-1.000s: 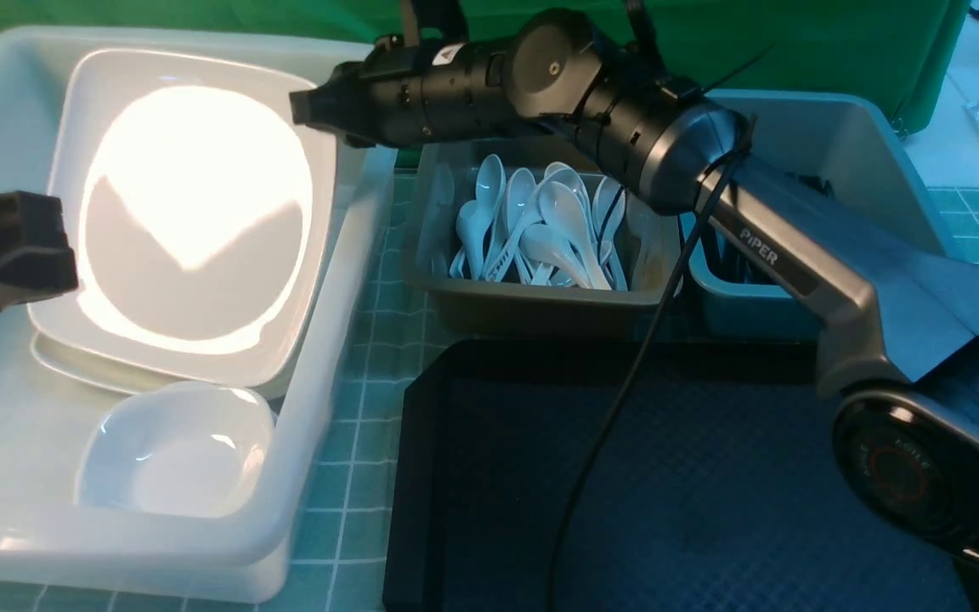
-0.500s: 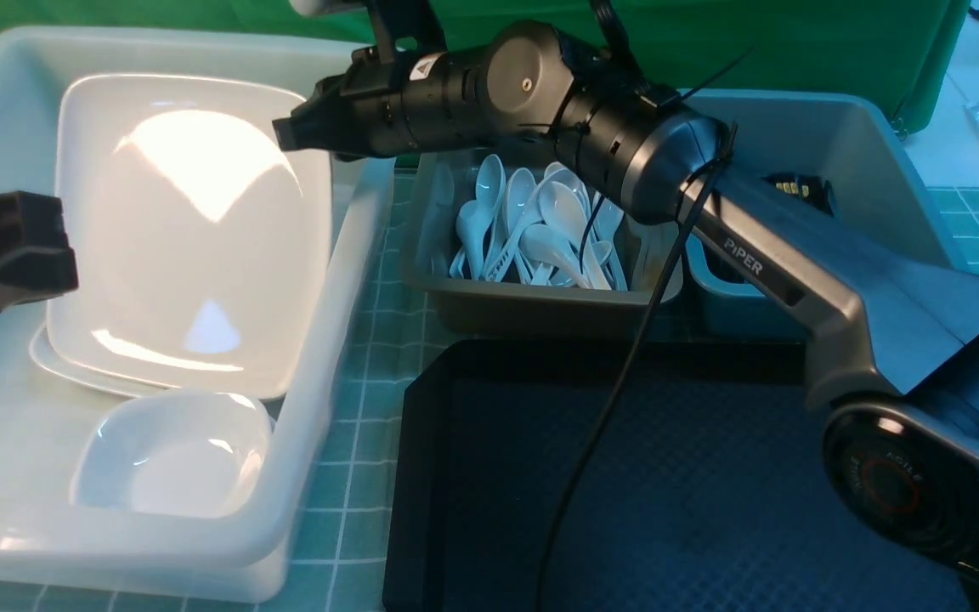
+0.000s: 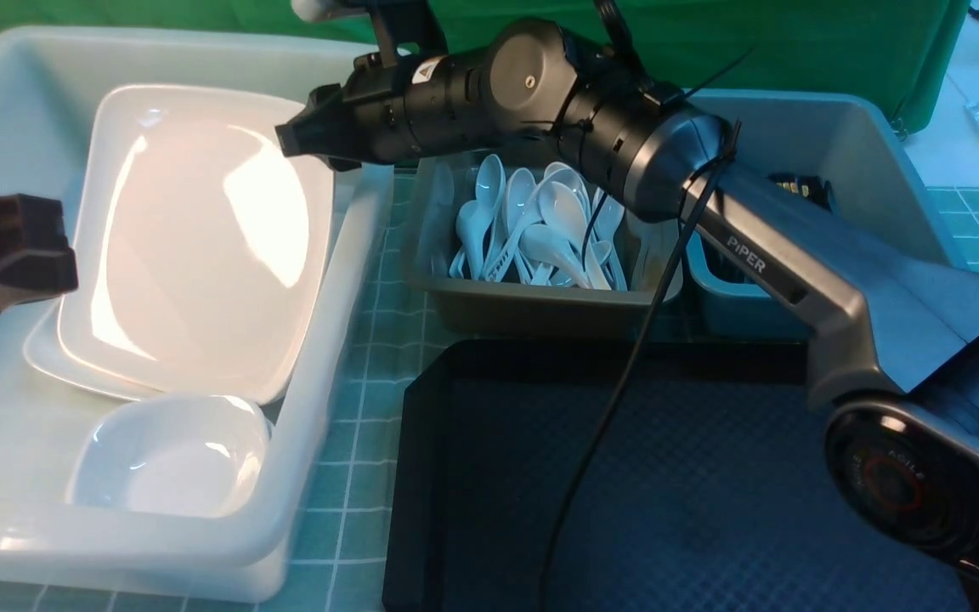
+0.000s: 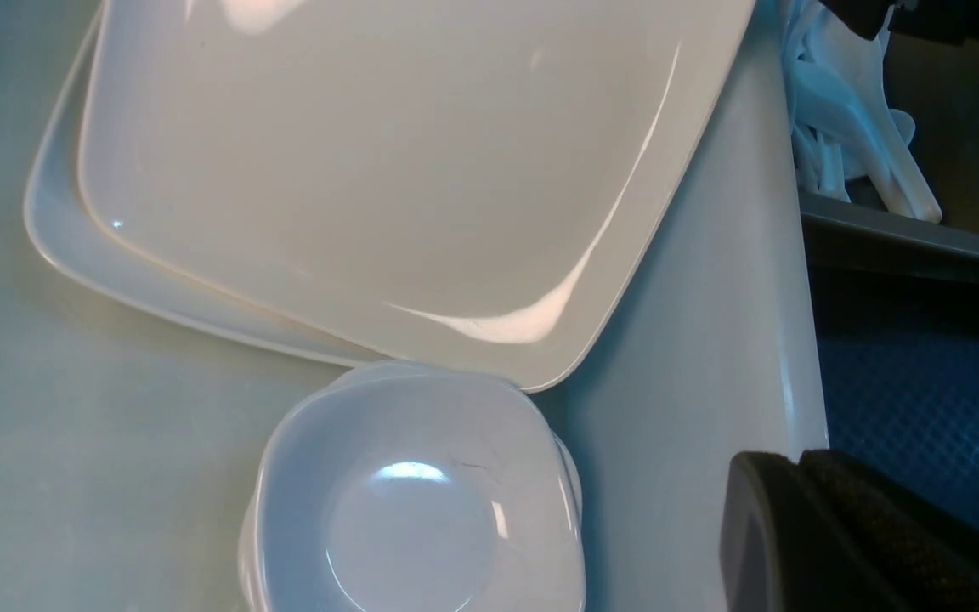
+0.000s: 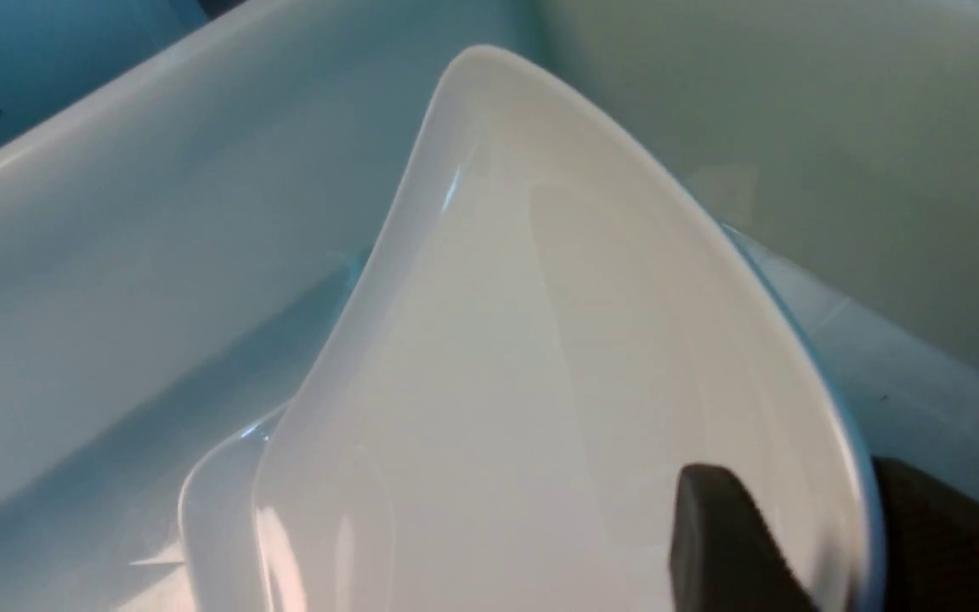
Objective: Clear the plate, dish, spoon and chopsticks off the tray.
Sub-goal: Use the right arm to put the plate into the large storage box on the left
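Observation:
The large white plate (image 3: 200, 246) is inside the white tub (image 3: 336, 280), on top of another plate, with its far right corner still raised. My right gripper (image 3: 294, 140) stands open around that corner; in the right wrist view the plate (image 5: 540, 340) rim passes between the spread fingers of the gripper (image 5: 791, 476). A small deep dish (image 3: 171, 459) sits in the tub's near end. My left gripper (image 4: 795, 463) is shut and empty over the tub's wall. The black tray (image 3: 710, 510) holds nothing that I can see. Several white spoons (image 3: 540, 229) fill a grey tub. The chopsticks are in a blue tub, mostly hidden by my right arm.
The grey spoon tub (image 3: 532, 310) and a blue tub (image 3: 863, 136) stand behind the tray. My right arm (image 3: 761, 255) stretches across both tubs, its cable hanging over the tray. A green grid mat (image 3: 366, 382) covers the table.
The plate has tipped down from a steep lean to lie lower on the plate beneath. My right gripper's jaws have spread apart. The left arm has not moved.

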Available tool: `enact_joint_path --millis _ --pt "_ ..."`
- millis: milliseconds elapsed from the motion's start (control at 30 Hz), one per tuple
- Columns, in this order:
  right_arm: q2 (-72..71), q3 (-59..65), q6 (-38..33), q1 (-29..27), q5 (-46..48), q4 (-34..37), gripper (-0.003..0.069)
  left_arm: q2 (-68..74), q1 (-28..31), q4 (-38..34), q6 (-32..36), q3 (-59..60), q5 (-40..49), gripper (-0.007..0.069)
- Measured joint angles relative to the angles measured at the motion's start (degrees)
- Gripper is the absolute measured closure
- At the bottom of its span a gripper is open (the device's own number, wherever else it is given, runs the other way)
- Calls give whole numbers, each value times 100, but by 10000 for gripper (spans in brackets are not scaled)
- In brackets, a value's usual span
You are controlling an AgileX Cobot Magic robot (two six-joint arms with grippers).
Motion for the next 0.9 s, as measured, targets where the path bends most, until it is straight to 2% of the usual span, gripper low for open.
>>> enact_joint_path --millis 533,900 --pt "-51 -37 429 -22 1331 -152 411 0 0 0 6 0 215 615" --pt "-291 -43 764 -214 2055 -527 411 0 0 0 134 0 215 615"
